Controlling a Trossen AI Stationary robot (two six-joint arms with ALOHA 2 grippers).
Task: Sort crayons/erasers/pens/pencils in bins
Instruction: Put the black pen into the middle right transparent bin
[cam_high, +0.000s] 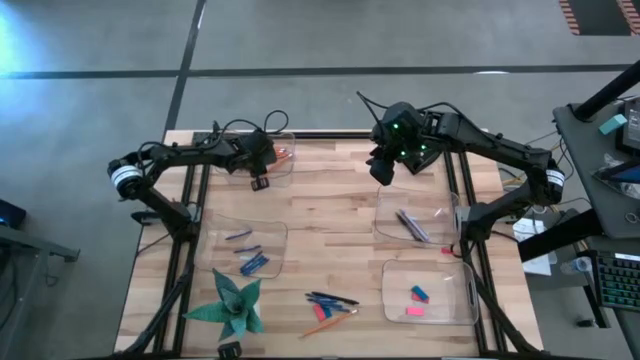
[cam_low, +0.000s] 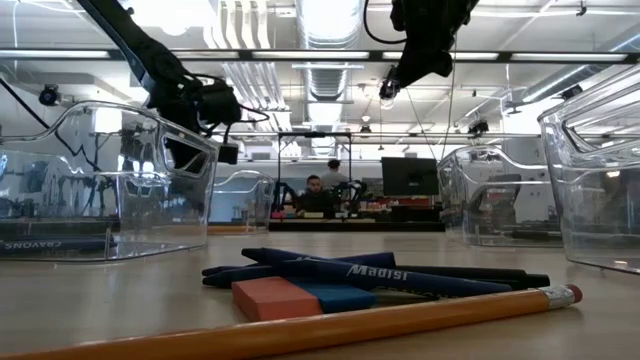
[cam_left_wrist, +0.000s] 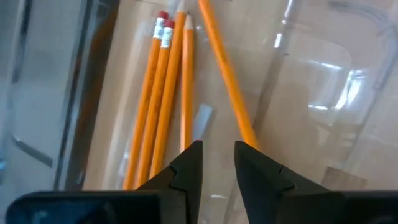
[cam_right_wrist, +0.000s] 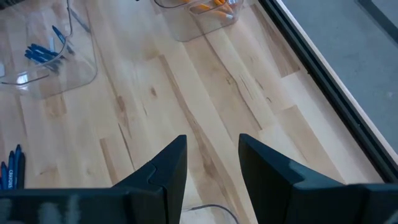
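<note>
Lying under left claw (cam_left_wrist: 217, 163): pencils (cam_left_wrist: 163, 93)

Pale wood-plank worktop (cam_high: 330, 215). Directly on it: four clear bins (cam_high: 425, 292), green plant, loose pens (cam_high: 333, 298), pencil (cam_high: 327, 322), pink eraser (cam_high: 319, 311) near front edge.

Counts, high view unless noted:
- bins (cam_high: 243, 226): 4, clear, one near each table corner.
- pencils (cam_left_wrist: 163, 102): 5 in the far-left bin, seen from the left wrist; 1 more loose at the near edge.
- crayons (cam_high: 252, 263): about 4 blue, in the near-left bin; exact count unclear.
- pens (cam_high: 412, 225): 2 or 3 in the far-right bin; a few more in the loose pile.
- erasers (cam_high: 417, 300): 3 in the near-right bin (1 blue, 2 pink); 2 in the pile.
- plant: 1, green.
</note>
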